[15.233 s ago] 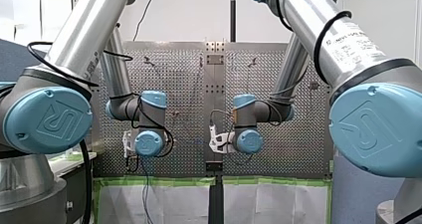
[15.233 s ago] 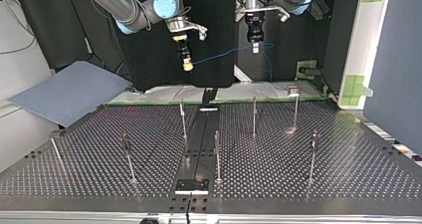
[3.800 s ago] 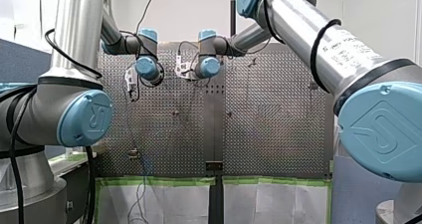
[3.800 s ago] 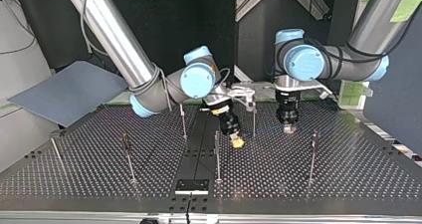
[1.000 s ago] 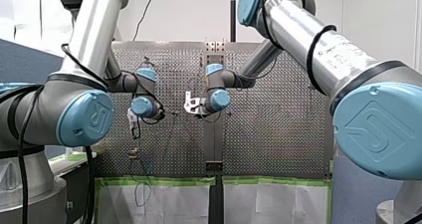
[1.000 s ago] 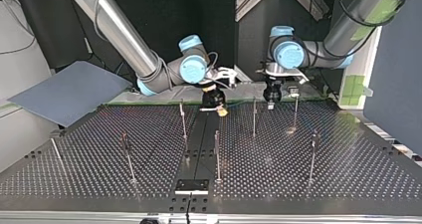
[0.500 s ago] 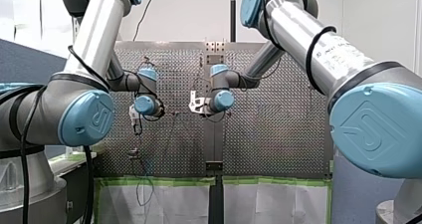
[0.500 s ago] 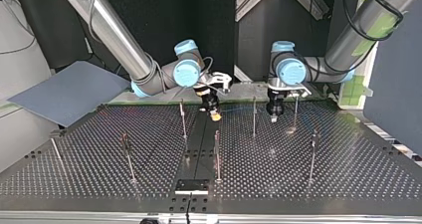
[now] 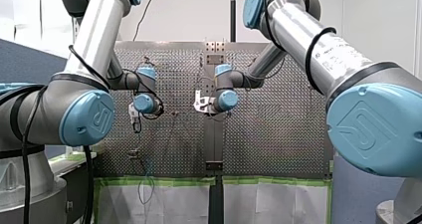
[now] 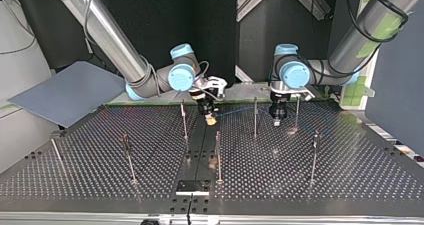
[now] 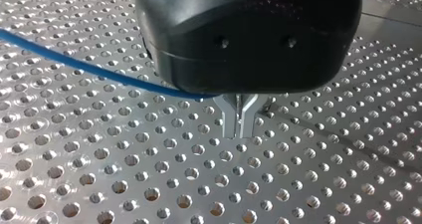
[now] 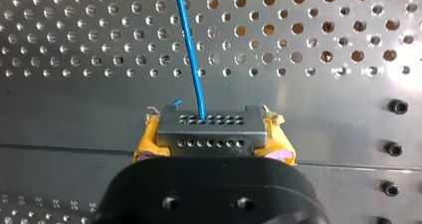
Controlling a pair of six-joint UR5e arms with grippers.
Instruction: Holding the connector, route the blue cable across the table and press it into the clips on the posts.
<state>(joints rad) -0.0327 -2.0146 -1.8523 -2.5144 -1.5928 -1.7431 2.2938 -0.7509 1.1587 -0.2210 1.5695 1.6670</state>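
Perforated table [image 10: 100, 155] with thin posts [image 10: 218, 157]

The table is divided by a plain centre strip [image 10: 199, 145]; the posts are stood upright on both halves (well apart from one another), and a small metal block [image 10: 192, 186] is set on the strip's near end in the top view.

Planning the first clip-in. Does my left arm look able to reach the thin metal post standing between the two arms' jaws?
Likely yes: my left arm hangs just beside that thin metal post, nothing stands between them, and the thin blue cable runs past it.
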